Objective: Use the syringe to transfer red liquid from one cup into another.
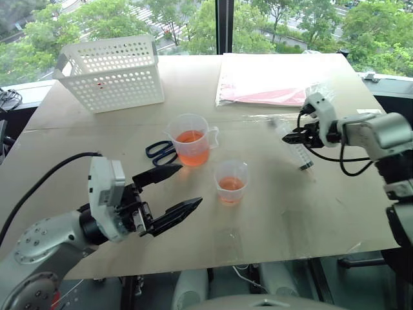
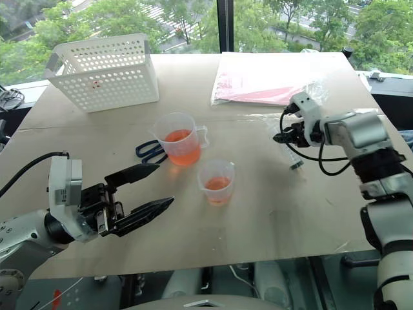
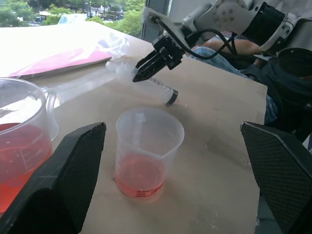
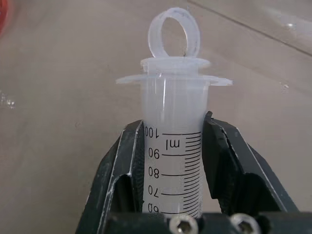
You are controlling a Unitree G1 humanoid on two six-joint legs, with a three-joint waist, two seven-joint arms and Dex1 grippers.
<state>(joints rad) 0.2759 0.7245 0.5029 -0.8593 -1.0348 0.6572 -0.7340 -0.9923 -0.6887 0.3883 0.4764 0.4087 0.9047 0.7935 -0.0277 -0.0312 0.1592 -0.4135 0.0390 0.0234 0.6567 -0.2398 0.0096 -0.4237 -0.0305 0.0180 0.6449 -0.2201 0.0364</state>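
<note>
Table is matt, pale board, kinda like plywood. Beside the big cup the small cup is the same frosted see-through plastic, both with watery orange-red liquid. Syringe is cloudy smooth plastic with black print. Basket behind the big cup is white perforated plastic; gripper fingers are textured matt black

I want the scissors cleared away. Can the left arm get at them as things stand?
Probably yes: the left gripper is open and empty, and the scissors lie just beyond its fingertips, though their blades sit close against the larger cup.
</note>
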